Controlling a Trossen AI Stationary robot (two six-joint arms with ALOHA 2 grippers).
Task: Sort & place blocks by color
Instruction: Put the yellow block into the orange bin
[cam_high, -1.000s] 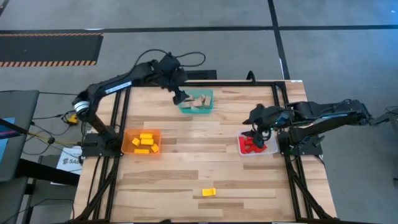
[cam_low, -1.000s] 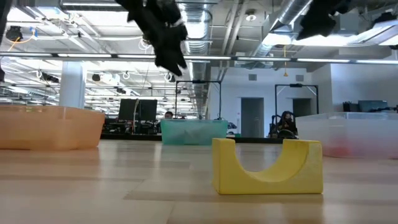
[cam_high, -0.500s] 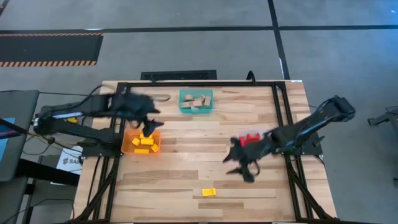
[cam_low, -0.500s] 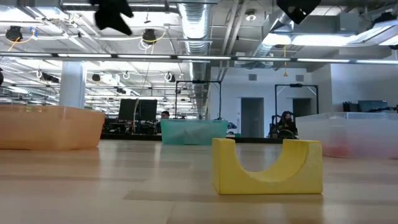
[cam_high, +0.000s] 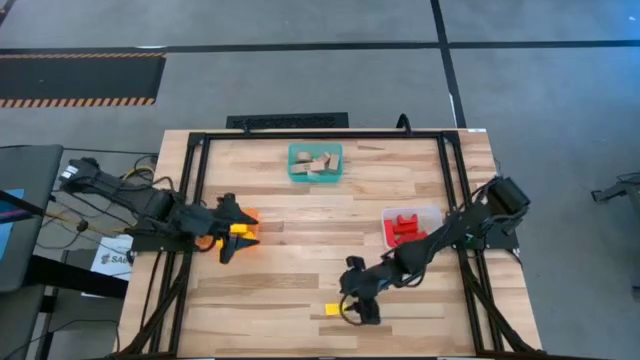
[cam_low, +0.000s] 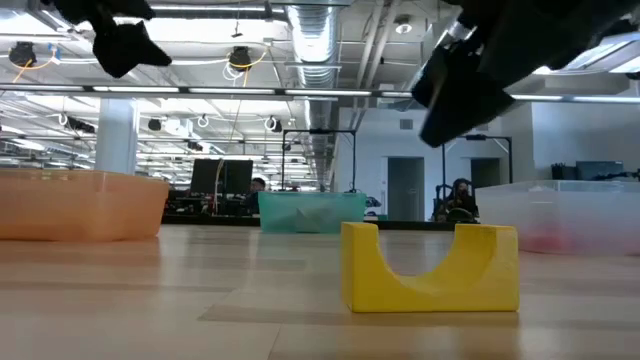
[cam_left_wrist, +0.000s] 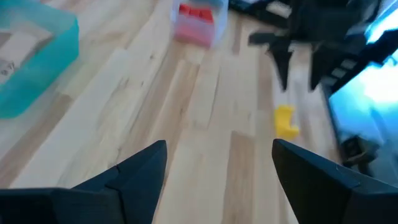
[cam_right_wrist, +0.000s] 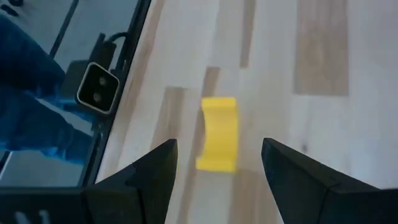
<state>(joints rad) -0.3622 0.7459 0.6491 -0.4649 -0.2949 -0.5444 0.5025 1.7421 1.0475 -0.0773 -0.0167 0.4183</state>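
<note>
High view, read from the left: the left gripper (cam_high: 232, 228) hovers over the orange bin (cam_high: 247, 217) of yellow blocks (cam_high: 240, 230), its fingers spread with nothing between them. Further along, at the table's far edge, the teal bin (cam_high: 316, 163) holds the tan blocks (cam_high: 320, 162). Near the front edge lies the last loose piece, a yellow arch block (cam_high: 335, 310), alone on the bare table (cam_high: 300, 260). The right gripper (cam_high: 356, 308) hangs just beside it, jaws wide and holding nothing; its wrist camera shows the arch (cam_right_wrist: 218, 134) lying between and beyond the two fingertips (cam_right_wrist: 158, 165). On the right, the clear bin (cam_high: 432, 214) holds the red blocks (cam_high: 404, 228).

The risk sits at that arch. If the fingers come down off-centre, one tip could land on the block and shove it toward the table's front edge. Closing across the hollowed side might catch only thin legs, so the block could twist or slip during the long carry across to the orange bin. The left arm is already parked over that bin, so a delivery there may crowd or strike it.
</note>
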